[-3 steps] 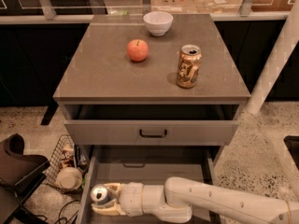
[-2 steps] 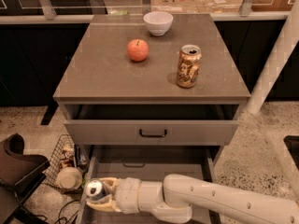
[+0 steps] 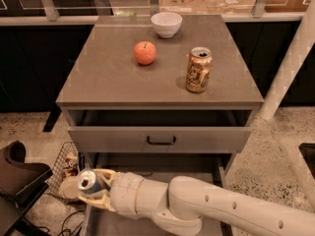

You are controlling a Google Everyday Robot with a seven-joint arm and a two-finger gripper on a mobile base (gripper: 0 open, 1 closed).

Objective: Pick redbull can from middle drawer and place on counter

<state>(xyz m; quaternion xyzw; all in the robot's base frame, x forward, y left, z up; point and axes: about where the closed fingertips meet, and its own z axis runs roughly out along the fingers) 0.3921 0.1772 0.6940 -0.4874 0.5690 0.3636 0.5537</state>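
The redbull can [image 3: 88,181], its silver top turned toward the camera, sits clamped between the two fingers of the gripper [image 3: 89,185] at the left edge of the pulled-out middle drawer [image 3: 106,225], below the level of the counter [image 3: 113,82]. The white arm reaches in from the lower right across the drawer's grey floor. On the counter stand a gold-brown can [image 3: 199,69], an apple [image 3: 145,52] and a white bowl [image 3: 166,23], well apart; a wire basket [image 3: 65,167] sits on the floor left of the cabinet.
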